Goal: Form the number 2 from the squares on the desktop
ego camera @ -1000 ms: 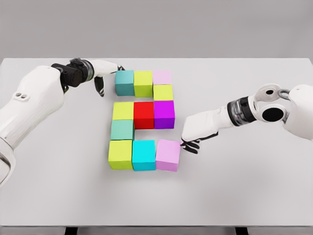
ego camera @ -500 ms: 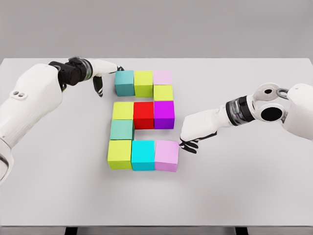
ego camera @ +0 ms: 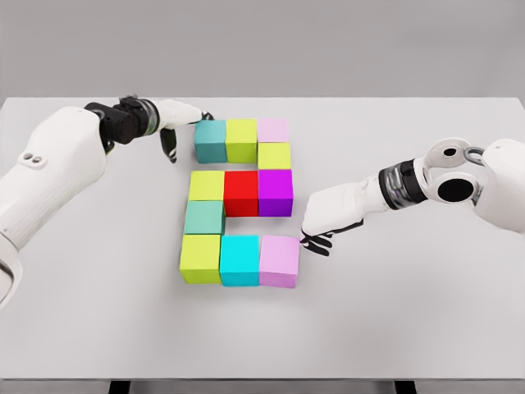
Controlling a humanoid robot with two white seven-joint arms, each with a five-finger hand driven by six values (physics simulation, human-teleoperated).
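Coloured blocks sit near the middle of the pale grey surface [ego camera: 410, 312], packed into the shape of a 2: a top row of teal block [ego camera: 210, 139], green block [ego camera: 241, 139] and pale pink block [ego camera: 273, 130], a yellow-green block [ego camera: 274, 155] under the pink one, a middle row of yellow block [ego camera: 206, 185], red block [ego camera: 241, 192] and purple block [ego camera: 276, 190], a second teal block [ego camera: 204, 217] below the yellow, and a bottom row of lime block [ego camera: 201, 258], cyan block [ego camera: 240, 259] and lilac block [ego camera: 279, 260]. The left hand [ego camera: 174, 123] holds nothing, fingers loosely curled downward beside the top teal block. The right hand [ego camera: 324, 222] grips nothing, its fingertips [ego camera: 316, 243] bent down right beside the lilac block's right side.
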